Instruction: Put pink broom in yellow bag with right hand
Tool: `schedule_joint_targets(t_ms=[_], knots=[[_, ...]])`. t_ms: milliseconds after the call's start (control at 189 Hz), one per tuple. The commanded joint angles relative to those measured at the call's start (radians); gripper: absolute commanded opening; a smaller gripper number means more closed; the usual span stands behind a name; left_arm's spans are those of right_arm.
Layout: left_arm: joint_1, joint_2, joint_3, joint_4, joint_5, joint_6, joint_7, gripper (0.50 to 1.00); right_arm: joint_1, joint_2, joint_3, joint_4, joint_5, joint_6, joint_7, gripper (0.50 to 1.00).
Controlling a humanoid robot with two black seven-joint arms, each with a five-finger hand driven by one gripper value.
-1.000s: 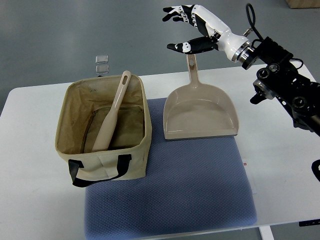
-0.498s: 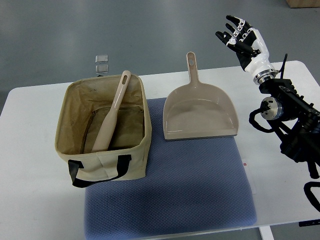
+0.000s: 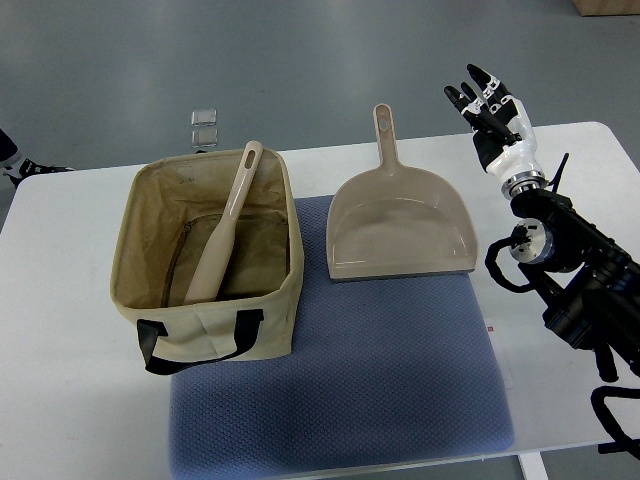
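Broom lies inside the bag, head down on the bag floor, handle leaning up toward the far rim, its slotted tip poking just past the rim. Colour reads beige-pink rather than strong pink; the bag reads tan-yellow, open-topped, with a black strap handle on its near face. Bag sits on the table, its right side overlapping the left edge of a blue mat. Dustpan, same beige-pink as the broom, lies flat just right of the bag, pan on the far part of the mat, handle pointing away past the mat edge and out over the table's back edge; a narrow gap separates it from the bag. Right hand is raised well right of the bag, beyond the dustpan's far right corner, over the table's back edge; fingers spread and extended upward, holding nothing, touching nothing. Its dark arm runs down the right edge of the view. Two small clear squares lie on the floor beyond the bag's far rim. A dark and white object shows at the left edge, far left of the bag, by the table's back corner; too little visible to identify.
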Motion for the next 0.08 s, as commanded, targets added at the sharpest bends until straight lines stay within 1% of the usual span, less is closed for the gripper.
schedule_joint_targets(t_ms=[0, 79], knots=[[0.000, 0.000, 0.000, 0.001, 0.000, 0.000, 0.001, 1.000, 0.000, 0.000, 0.000, -0.008, 0.000, -0.001, 0.009, 0.930], [0.000, 0.000, 0.002, 0.000, 0.000, 0.000, 0.000, 1.000, -0.002, 0.000, 0.002, -0.011, 0.023, -0.013, 0.015, 0.930]])
